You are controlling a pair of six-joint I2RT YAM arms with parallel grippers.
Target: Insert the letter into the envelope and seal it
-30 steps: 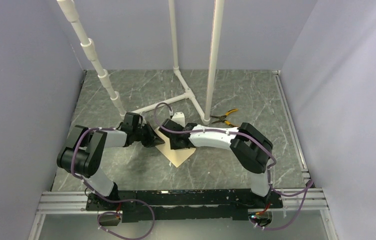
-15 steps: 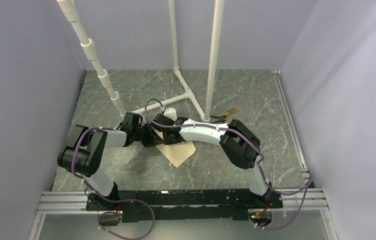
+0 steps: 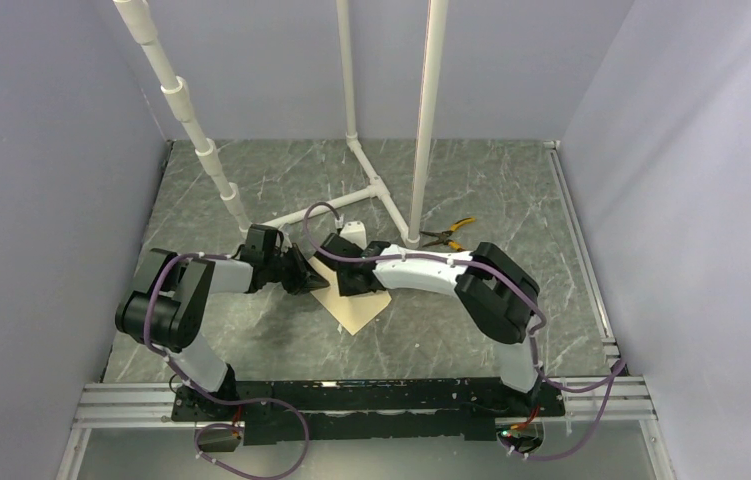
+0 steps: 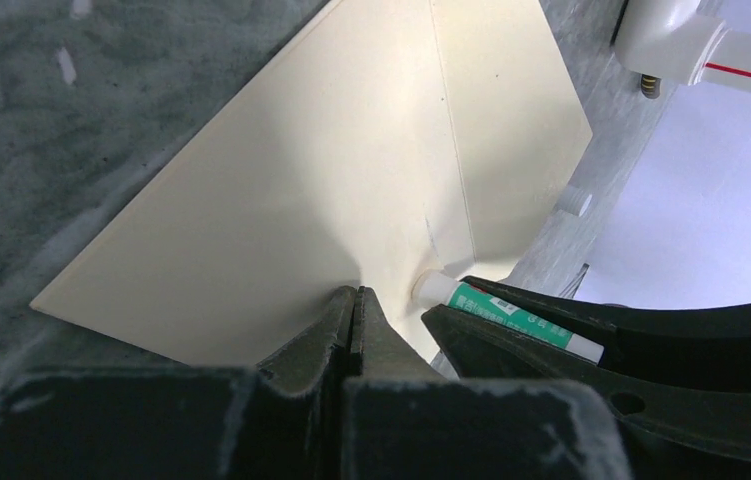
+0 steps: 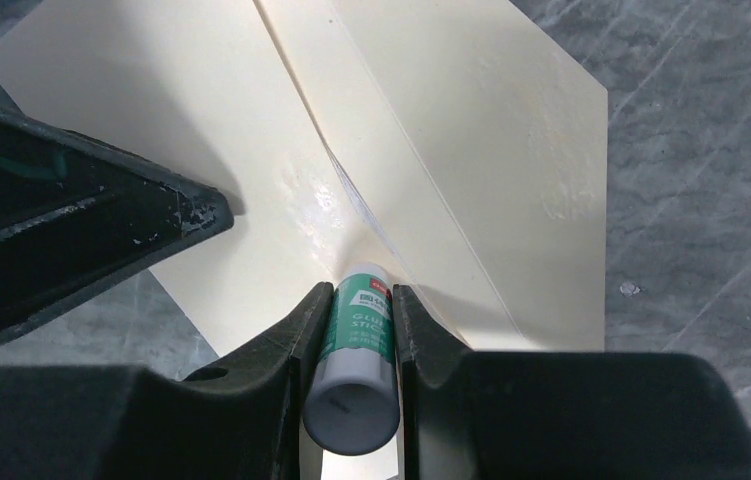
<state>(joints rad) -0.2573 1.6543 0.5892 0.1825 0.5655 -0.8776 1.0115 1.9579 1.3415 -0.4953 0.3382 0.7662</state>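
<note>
**Two robot grippers meet over a tan envelope, one holding a glue stick**

A grey marbled table is seen from above, enclosed by pale walls, with a white pipe frame standing at its far side. Both arms are bent inward so that their tools meet near the middle of the table.

On the left, the left gripper is lowered onto the near-left part of the envelope. In the left wrist view its two black fingers are pressed flat against each other with no gap. Their joined tips rest on the pale paper, and whether any paper is pinched between them cannot be told.

The envelope is laid flat on the table between the two tools, turned so that one corner points toward the arm bases. A straight fold line is seen running across it.

To the right, the right gripper is clamped on a glue stick, a white tube with a green label, held lengthwise between the fingers. The tip of the tube is set against the envelope just beside the fold line, close to the left tool's fingertips. Glossy patches are seen on the paper around the tip.

Further right, yellow-handled pliers are lying on the table near the foot of a pipe, well apart from the envelope.
</note>
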